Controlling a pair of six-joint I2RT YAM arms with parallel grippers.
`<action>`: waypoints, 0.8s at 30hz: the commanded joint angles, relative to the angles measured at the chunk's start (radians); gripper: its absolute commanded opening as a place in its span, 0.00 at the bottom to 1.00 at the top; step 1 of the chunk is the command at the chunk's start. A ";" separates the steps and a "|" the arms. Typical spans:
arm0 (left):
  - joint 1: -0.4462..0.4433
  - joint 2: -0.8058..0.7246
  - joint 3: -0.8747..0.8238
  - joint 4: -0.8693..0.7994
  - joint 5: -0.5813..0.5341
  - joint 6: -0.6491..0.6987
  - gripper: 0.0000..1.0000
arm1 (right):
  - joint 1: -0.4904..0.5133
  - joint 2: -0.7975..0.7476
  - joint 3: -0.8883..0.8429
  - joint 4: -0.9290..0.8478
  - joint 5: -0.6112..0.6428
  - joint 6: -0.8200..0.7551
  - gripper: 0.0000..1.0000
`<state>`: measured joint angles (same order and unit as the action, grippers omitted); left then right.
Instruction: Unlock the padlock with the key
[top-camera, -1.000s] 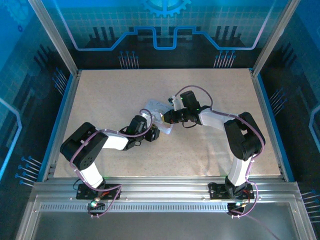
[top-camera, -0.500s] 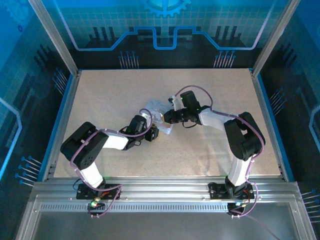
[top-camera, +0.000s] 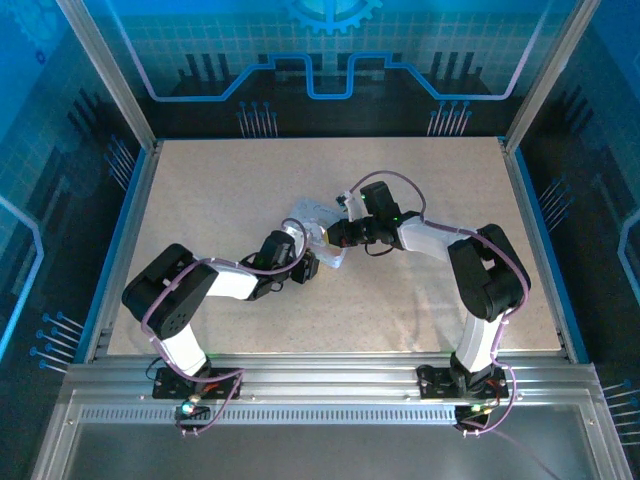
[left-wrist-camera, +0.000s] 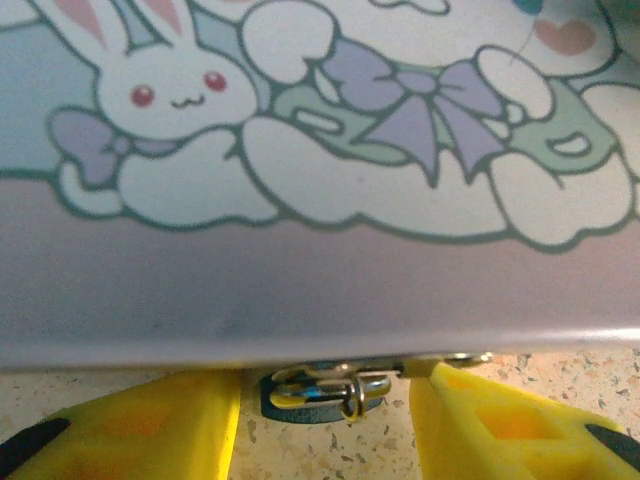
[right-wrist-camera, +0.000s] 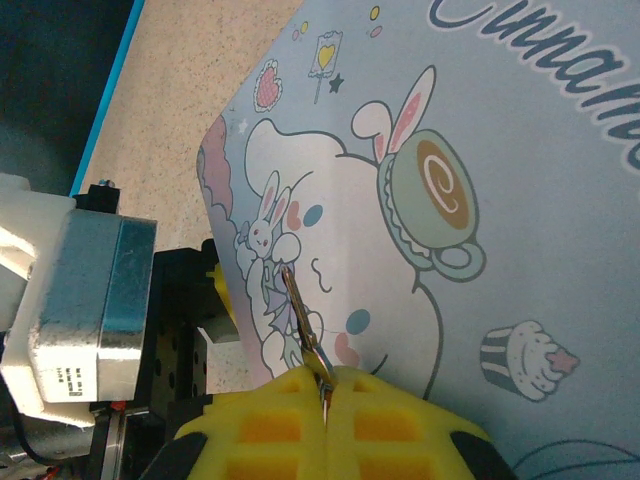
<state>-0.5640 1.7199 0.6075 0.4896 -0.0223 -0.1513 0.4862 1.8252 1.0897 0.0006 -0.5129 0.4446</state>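
Right gripper (right-wrist-camera: 325, 378), foam-padded, on slender metal key (right-wrist-camera: 301, 312)

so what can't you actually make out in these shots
- Small dark padlock, left wrist view: the grey-blue picture tin box overhangs it; only silvery loops and a dark sliver show.
- Thin silvery metal key, right wrist view: head buried between the yellow pads of the right gripper; where its tip ends is unclear.
- Top view: lock and key too small, under both wrists.
- Left gripper fingers, left wrist view: cut off by the bottom edge.
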 joint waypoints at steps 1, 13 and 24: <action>-0.033 0.020 0.026 -0.010 0.056 0.024 0.48 | 0.010 0.032 -0.024 -0.110 0.035 0.002 0.00; -0.038 0.013 0.022 0.001 0.055 0.010 0.40 | 0.010 0.032 -0.020 -0.113 0.035 0.001 0.00; -0.037 0.006 0.026 0.002 0.036 -0.040 0.33 | 0.011 0.020 -0.017 -0.114 0.037 0.003 0.00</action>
<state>-0.5957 1.7206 0.6109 0.4797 -0.0036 -0.1627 0.4862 1.8252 1.0904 0.0002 -0.5129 0.4446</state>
